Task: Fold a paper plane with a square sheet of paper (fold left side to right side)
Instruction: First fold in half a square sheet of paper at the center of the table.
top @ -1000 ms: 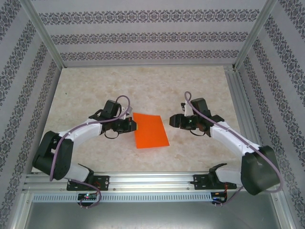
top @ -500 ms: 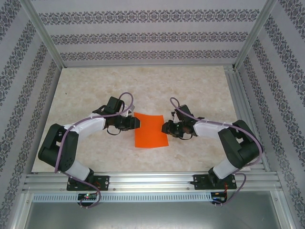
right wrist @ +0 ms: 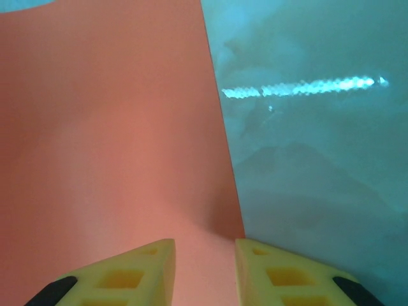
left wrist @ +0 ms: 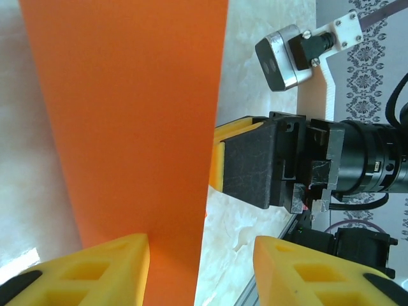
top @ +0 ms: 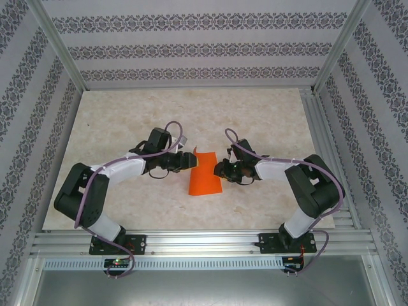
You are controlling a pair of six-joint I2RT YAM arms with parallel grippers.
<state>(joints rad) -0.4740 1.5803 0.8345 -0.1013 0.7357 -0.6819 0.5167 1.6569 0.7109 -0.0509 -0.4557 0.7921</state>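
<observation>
On the marbled table (top: 127, 115), the square sheet of paper (top: 205, 180) lies centred as a narrow strip, long axis running near to far, far-left corner lifted. The left gripper (top: 190, 159) stands about half open with that lifted edge loose between its jaws. The right gripper (top: 218, 170), jaws narrowly parted, sits over the strip's right edge, clasping nothing.

Top external: high behind, looking down. Both wrists: close, sharing orange sheet (left wrist: 127, 127).
</observation>
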